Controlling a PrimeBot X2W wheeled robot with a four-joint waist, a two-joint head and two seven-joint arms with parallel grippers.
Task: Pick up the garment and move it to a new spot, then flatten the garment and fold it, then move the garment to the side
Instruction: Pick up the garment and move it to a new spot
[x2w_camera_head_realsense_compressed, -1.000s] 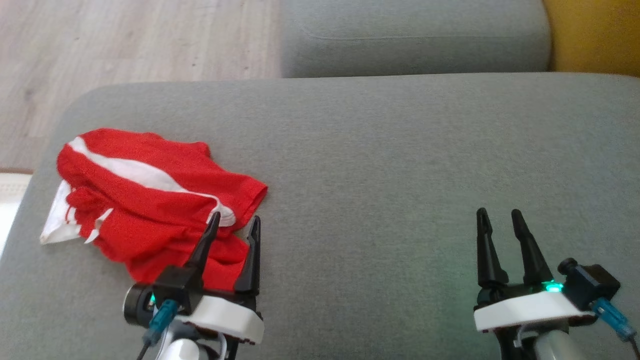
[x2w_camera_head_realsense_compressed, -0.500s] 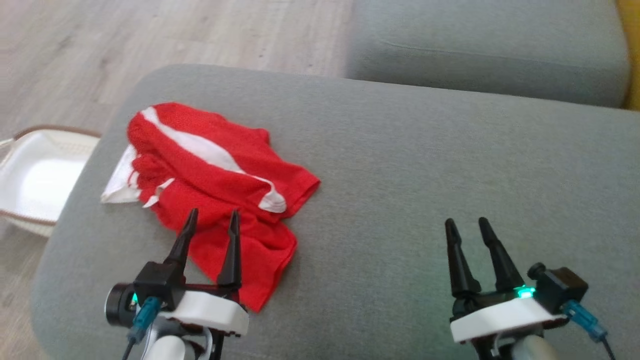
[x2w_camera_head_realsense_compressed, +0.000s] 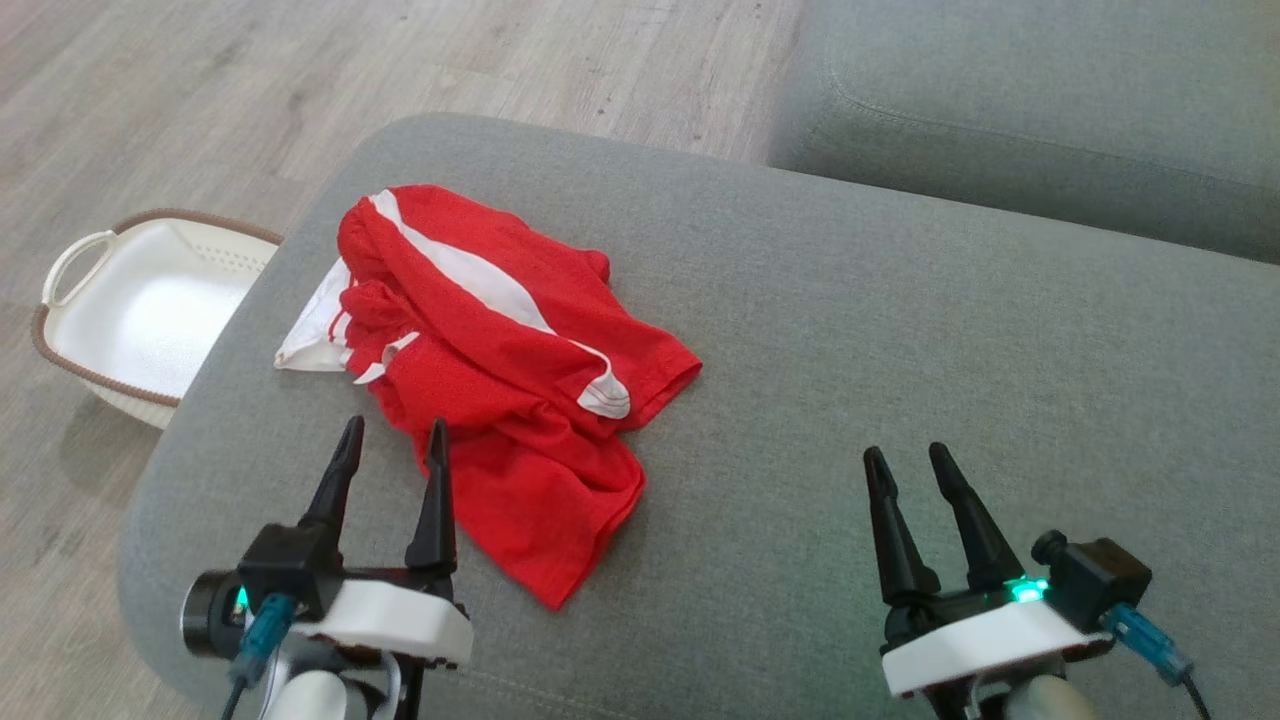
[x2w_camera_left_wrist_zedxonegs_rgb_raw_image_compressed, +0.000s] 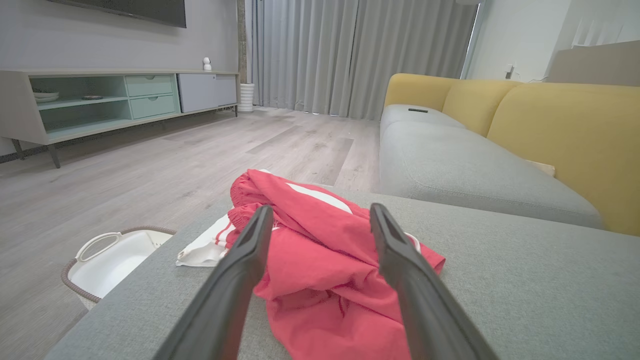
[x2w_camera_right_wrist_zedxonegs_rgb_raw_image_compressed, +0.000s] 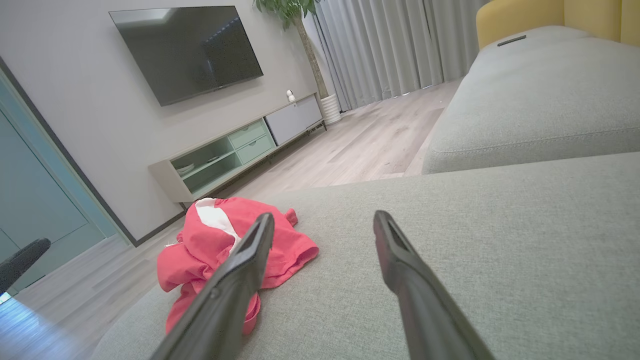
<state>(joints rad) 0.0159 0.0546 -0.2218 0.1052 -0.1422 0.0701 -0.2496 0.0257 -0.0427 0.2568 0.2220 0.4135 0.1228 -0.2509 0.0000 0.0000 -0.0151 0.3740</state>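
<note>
The garment (x2w_camera_head_realsense_compressed: 500, 370) is a crumpled pair of red shorts with white stripes, lying on the left part of the grey sofa cushion (x2w_camera_head_realsense_compressed: 900, 330). My left gripper (x2w_camera_head_realsense_compressed: 394, 434) hovers open at the garment's near-left edge, holding nothing. In the left wrist view the garment (x2w_camera_left_wrist_zedxonegs_rgb_raw_image_compressed: 320, 250) lies just beyond and between the left gripper's (x2w_camera_left_wrist_zedxonegs_rgb_raw_image_compressed: 316, 216) spread fingers. Far to the right, my right gripper (x2w_camera_head_realsense_compressed: 906, 460) stands open over bare cushion. The right wrist view has the garment (x2w_camera_right_wrist_zedxonegs_rgb_raw_image_compressed: 210, 235) off to the left of the right gripper (x2w_camera_right_wrist_zedxonegs_rgb_raw_image_compressed: 324, 220).
A white basket (x2w_camera_head_realsense_compressed: 130, 310) with a brown rim sits on the wooden floor (x2w_camera_head_realsense_compressed: 200, 90) just past the cushion's left end. A second grey cushion (x2w_camera_head_realsense_compressed: 1050, 90) lies at the back right. A TV cabinet (x2w_camera_left_wrist_zedxonegs_rgb_raw_image_compressed: 110, 100) stands across the room.
The head camera has turned left, so the whole picture has shifted right and the basket has come into view. The garment lies as before. Both grippers stay open.
</note>
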